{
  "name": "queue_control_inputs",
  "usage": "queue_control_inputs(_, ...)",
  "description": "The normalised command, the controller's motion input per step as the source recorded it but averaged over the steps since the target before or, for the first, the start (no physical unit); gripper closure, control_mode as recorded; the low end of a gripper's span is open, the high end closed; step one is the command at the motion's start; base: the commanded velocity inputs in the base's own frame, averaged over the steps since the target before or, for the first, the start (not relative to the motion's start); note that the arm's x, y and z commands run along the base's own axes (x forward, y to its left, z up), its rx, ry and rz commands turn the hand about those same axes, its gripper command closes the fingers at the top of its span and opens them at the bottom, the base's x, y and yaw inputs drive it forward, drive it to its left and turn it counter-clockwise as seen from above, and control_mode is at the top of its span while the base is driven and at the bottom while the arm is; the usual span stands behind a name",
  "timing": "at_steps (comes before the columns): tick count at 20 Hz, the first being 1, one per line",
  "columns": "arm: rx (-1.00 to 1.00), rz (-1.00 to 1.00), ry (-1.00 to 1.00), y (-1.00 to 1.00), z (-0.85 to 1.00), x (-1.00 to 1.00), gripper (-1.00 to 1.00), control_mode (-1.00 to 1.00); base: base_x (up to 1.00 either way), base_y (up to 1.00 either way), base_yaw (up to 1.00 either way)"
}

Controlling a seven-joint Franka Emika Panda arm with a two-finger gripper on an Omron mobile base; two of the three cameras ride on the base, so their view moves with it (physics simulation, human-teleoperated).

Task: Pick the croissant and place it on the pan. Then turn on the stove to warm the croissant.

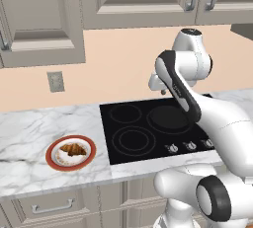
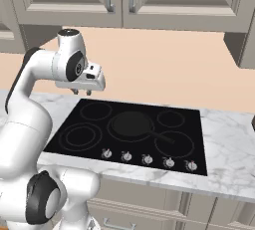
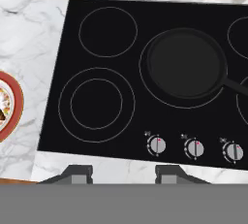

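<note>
Your gripper (image 2: 81, 92) hung above the stove (image 3: 145, 72), jaws wide open; the croissant (image 1: 73, 149) sat unpicked leftward, needing reach.

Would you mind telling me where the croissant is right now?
In the left base view the croissant lies on the red-rimmed plate on the counter, left of the stove.
</note>
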Motion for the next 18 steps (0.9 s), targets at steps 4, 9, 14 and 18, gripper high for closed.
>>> queue_control_inputs(4,0.0,0.01,0.0,0.13,0.0,0.0,-1.0,-1.0,0.0,0.0,0.0)
queue_control_inputs(9,0.0,0.09,-0.01,0.33,-0.1,-0.01,-1.0,-1.0,0.0,0.0,0.0)
queue_control_inputs(14,0.03,0.14,0.0,0.42,-0.29,-0.02,-1.0,-1.0,0.0,0.0,0.0)
queue_control_inputs(18,0.0,0.14,-0.01,0.41,-0.32,-0.09,-1.0,-1.0,0.0,0.0,0.0)
